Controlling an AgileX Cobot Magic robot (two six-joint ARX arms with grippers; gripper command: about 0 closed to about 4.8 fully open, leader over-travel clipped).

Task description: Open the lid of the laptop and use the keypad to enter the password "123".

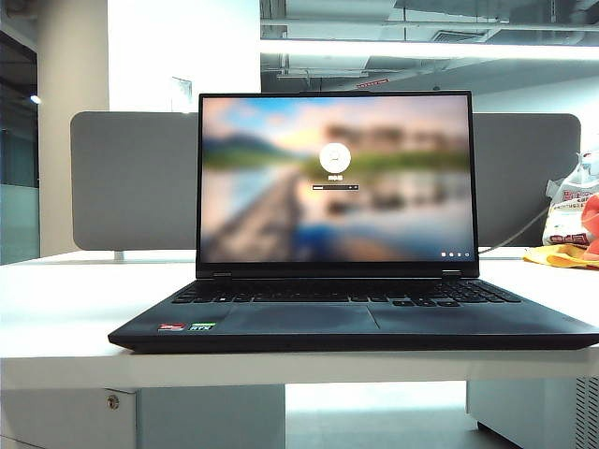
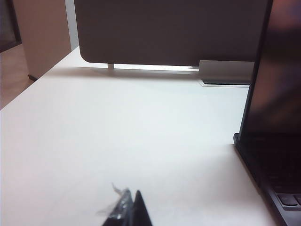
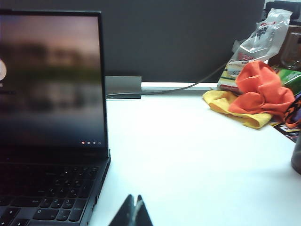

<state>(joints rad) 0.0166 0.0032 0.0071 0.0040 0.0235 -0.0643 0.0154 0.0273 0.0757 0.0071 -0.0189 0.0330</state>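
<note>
Clenched right gripper (image 3: 133, 212) and left gripper (image 2: 129, 209) beside open laptop (image 1: 351, 323) on table (image 1: 56, 309).

Left tool (image 2: 128, 212) and right tool (image 3: 133, 213) both closed, held well above the table.

The black laptop (image 1: 351, 318) sits open, its lid (image 1: 335, 178) upright and screen lit, keypad (image 1: 346, 292) exposed, between the left gripper (image 2: 129, 212) and right gripper (image 3: 133, 213).
</note>
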